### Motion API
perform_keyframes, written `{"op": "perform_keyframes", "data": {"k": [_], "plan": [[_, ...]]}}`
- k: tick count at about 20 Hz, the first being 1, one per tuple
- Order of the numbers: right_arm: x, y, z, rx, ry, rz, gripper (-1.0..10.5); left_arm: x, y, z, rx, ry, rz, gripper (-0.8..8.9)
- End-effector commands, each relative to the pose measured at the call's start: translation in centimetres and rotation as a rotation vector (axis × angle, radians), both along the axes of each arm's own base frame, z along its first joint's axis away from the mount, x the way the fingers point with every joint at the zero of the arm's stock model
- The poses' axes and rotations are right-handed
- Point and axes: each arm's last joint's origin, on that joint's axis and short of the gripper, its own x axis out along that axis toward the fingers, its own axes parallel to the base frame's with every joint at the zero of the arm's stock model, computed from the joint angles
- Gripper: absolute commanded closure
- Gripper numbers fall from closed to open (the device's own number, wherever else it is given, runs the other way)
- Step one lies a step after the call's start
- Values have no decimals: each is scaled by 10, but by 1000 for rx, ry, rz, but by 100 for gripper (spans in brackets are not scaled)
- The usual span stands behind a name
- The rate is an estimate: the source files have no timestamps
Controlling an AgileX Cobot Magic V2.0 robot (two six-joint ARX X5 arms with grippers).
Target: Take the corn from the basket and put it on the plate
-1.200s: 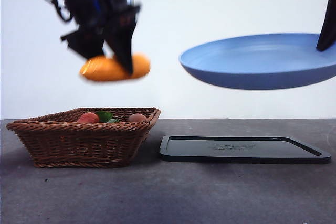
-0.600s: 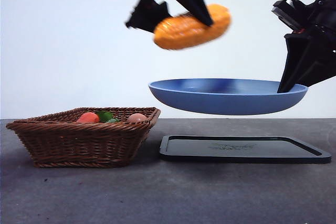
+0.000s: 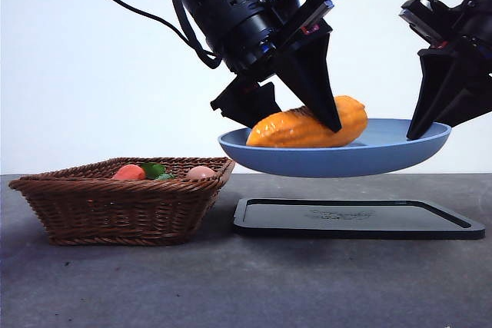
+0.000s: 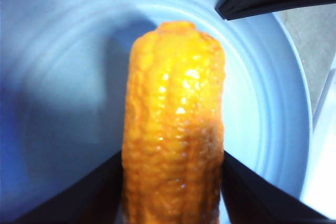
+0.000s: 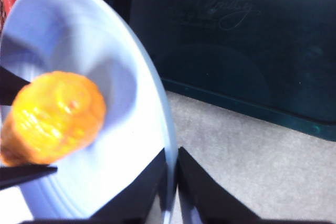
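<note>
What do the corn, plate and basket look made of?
Corn: likely plastic; glossy highlights on moulded bumpy kernels.
Plate: matte blue, smooth, faint concentric rings; plastic or ceramic, can't tell.
Basket: dark brown woven wicker, braided rim.

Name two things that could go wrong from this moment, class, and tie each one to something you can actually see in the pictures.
1. The right gripper holds the plate in the air by one edge only, above the black tray. The extra weight of the corn could tip or slip it.
2. The left gripper is letting go of the corn, which is long and rounded. Once released, it might roll toward the rim and off, especially if the plate tilts.
</note>
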Motion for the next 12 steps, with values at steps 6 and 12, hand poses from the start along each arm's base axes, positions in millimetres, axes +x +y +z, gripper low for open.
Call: {"op": "perform_keyframes", "data": {"k": [6, 12], "plan": [[4, 2, 3, 25, -2, 6, 944, -1, -6, 1, 17, 14, -5, 470], [3, 1, 2, 14, 16, 0, 944, -1, -5, 35, 25, 9, -21, 470]]}}
